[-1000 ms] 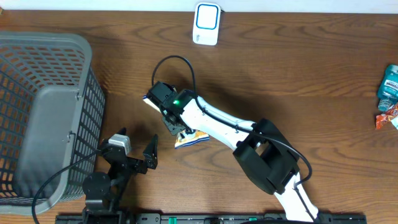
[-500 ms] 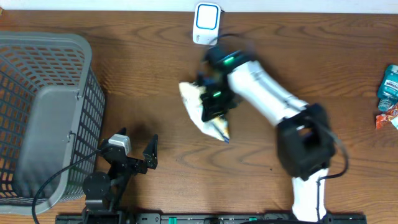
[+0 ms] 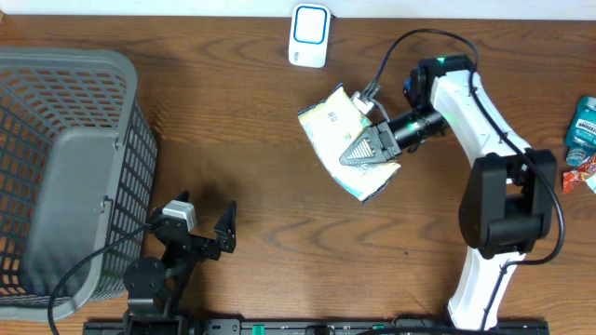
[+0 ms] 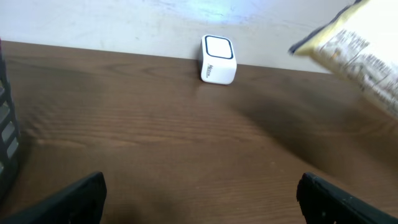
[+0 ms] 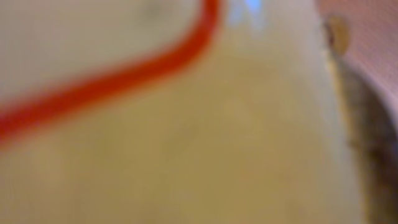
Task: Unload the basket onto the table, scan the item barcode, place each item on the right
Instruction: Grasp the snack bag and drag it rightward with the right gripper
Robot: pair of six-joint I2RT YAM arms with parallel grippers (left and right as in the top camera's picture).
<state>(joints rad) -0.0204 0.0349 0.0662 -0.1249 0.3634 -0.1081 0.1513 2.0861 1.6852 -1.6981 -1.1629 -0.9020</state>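
On the brown wooden table (image 3: pixel 233 130): at far left, a grey plastic mesh basket (image 3: pixel 65 158), well apart from the rest. Right of centre, lifted off the wood, a pale yellow crinkled snack bag (image 3: pixel 333 126), pinched at its lower right by the right gripper (image 3: pixel 372 146), jaws closed on it. At the back edge, a small white box scanner with a blue-ringed face (image 3: pixel 309 34), near the bag's upper corner but apart. Beside the basket, the left gripper (image 3: pixel 207 233), jaws spread wide, holding nothing.

Could miss the read: bag tilted and creased, barcode position impossible to tell, perhaps turned from the scanner face or hidden under the grip. Could slip too, given a pinch on thin, slack film. Could topple the light scanner if swung in too close.

From overhead: full layout, grip point, gap between bag and scanner. From the left wrist, and not from above: scanner (image 4: pixel 218 59) upright against the pale wall (image 4: pixel 124 18), bag (image 4: pixel 354 53) high at right with a panel of small print, blurred. From the right wrist: only blurred yellow film (image 5: pixel 186 143) with a red curve, no detail.
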